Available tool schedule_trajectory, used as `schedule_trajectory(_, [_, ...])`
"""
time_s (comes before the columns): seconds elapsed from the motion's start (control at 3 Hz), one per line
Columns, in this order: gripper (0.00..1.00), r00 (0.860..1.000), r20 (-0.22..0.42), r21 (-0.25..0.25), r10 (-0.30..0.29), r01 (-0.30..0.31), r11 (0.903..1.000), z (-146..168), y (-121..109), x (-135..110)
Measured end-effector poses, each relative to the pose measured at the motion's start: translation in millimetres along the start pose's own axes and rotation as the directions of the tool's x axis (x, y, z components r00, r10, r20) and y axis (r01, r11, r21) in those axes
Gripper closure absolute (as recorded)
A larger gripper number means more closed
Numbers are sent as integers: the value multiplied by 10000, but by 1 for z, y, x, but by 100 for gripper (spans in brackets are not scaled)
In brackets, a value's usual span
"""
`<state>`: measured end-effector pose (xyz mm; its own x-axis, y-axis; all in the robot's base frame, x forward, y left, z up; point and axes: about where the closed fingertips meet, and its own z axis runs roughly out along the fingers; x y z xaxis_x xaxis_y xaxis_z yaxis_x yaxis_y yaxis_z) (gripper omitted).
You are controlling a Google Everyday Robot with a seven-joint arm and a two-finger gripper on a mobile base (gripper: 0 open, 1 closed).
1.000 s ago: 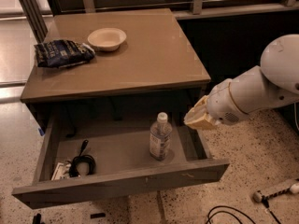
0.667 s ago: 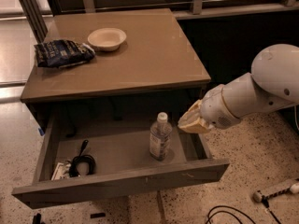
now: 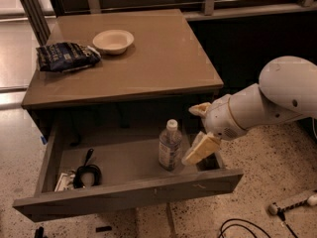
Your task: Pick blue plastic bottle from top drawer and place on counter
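**Ana:** How do the jaws stand?

**Ben:** Released. The gripper (image 3: 190,133) has two flat tan fingers (image 3: 200,148) spread wide, one above the other, grasping nothing. It hangs over the right end of the open top drawer (image 3: 129,195), on a smooth, rounded white arm (image 3: 267,103).

**Ana:** And the bottle?

**Ben:** The blue plastic bottle (image 3: 170,147) stands upright on the drawer's grey floor, just left of the gripper. It is clear, with a white cap and a pale label. I cannot tell whether the lower finger touches it.

**Ana:** What else is close by?

**Ben:** A coiled black cable (image 3: 86,172) lies at the drawer's left end, well apart from the bottle. On the counter (image 3: 148,63), flat, smooth and tan, a shallow white bowl (image 3: 113,40) sits beside a crinkled dark blue snack bag (image 3: 66,56), the bag at the far left.

**Ana:** And the room?

**Ben:** A speckled floor (image 3: 257,182), with a pale power strip (image 3: 292,202) lying on it to the right.
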<state>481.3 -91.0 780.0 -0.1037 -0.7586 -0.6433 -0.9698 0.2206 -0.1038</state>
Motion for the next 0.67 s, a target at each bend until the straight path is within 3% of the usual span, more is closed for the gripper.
schedule_trajectory(0.67, [18, 9979, 634, -287, 114, -96, 9995, 37, 3, -5])
